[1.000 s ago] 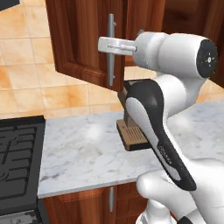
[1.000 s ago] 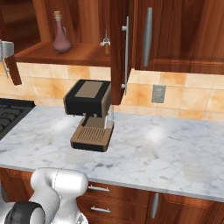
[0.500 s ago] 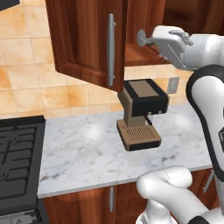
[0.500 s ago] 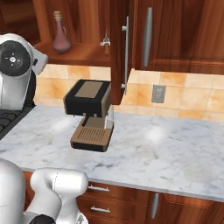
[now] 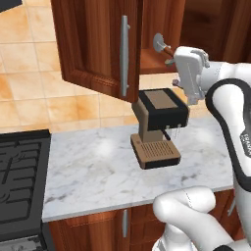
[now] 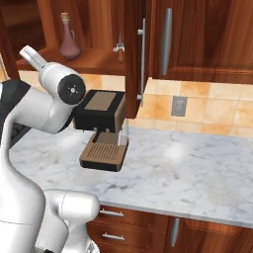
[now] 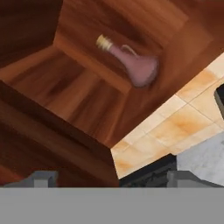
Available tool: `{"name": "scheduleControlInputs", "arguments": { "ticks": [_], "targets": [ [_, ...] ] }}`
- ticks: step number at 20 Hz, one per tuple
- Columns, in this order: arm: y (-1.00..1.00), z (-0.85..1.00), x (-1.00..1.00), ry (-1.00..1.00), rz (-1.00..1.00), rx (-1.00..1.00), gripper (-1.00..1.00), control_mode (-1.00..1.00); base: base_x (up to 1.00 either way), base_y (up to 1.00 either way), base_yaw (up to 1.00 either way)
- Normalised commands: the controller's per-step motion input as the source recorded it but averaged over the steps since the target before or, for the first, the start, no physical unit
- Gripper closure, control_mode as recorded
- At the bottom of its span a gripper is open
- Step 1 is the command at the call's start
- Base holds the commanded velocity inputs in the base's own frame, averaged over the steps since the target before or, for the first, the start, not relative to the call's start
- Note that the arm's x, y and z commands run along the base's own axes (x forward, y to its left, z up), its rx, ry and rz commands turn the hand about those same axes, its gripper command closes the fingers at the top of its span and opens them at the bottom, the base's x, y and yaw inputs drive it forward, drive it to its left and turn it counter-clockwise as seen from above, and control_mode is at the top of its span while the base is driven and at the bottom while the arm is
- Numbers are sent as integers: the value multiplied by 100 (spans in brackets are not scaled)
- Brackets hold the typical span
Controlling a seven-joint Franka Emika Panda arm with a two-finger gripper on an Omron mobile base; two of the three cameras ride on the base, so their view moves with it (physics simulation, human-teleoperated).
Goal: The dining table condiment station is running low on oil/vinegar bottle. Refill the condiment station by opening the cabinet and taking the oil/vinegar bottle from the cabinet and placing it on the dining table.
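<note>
**Open cabinet, bottle on its shelf**

We see the dark reddish-brown wooden wall cabinet [image 6: 99,59] with its door swung open. On its shelf stands the small flask-shaped bottle with a reddish-pink bulbous body and tan cork stopper [image 6: 68,38], upright, beside a small silver-and-brown item we cannot identify [image 6: 119,48]. Our claw [image 7: 111,178] holds nothing, its two tips set wide apart, well short of the bottle. Below, a black-and-tan coffee machine [image 6: 103,129] sits on the white-grey marble table [image 6: 197,168]. We can read no writing.

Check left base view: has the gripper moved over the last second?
Yes. The gripper swung rightward, from in front of the open cabinet door and its handle to the right of the coffee machine, beside the open shelf.
</note>
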Motion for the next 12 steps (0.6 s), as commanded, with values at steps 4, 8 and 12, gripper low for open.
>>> {"name": "scheduleControlInputs", "arguments": {
  "ticks": [4, 8, 12],
  "targets": [
    [34, -36, 93, 22, 0, 12, -100, -100, 0, 0, 0],
    [86, -18, 47, 16, 0, 3, -100, -100, 0, 0, 0],
    [99, -8, -4, 8, 10, 0, -100, -100, 0, 0, 0]
  ]
}}
